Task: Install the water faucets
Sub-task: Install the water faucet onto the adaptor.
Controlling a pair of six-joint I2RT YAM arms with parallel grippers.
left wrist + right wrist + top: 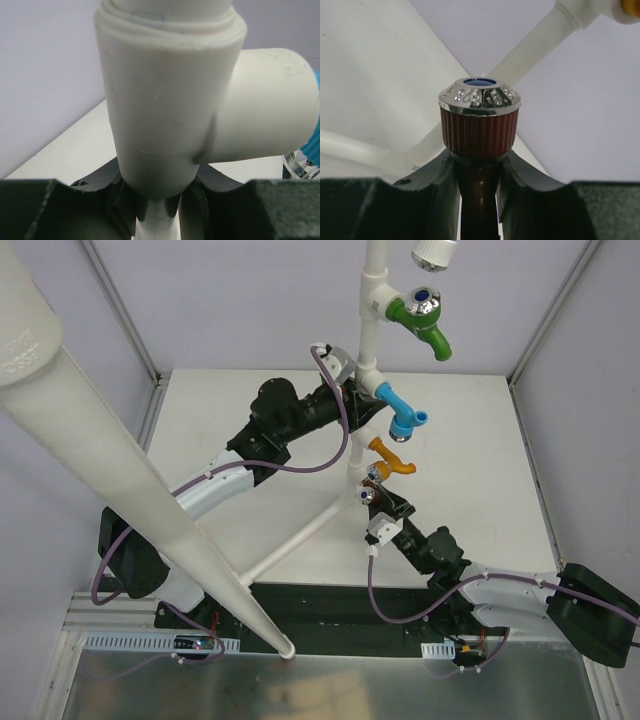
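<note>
Left gripper (157, 212): pinching white pipe frame (165, 100) just below its tee joint, lower centre. Right gripper (479, 192): pinching brown faucet (480, 127) beneath its chrome cap, lower centre.

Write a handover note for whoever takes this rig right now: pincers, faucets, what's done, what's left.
Left pincer: shut on the white PVC pipe frame, just under a tee fitting.
Right pincer: shut on the brown faucet, held close to the upright pipe, below the orange one.
Done: green faucet, blue faucet and orange faucet appear mounted on the upright pipe; tightness cannot be judged.
Left: fit the brown faucet; its socket is not clearly visible.
</note>
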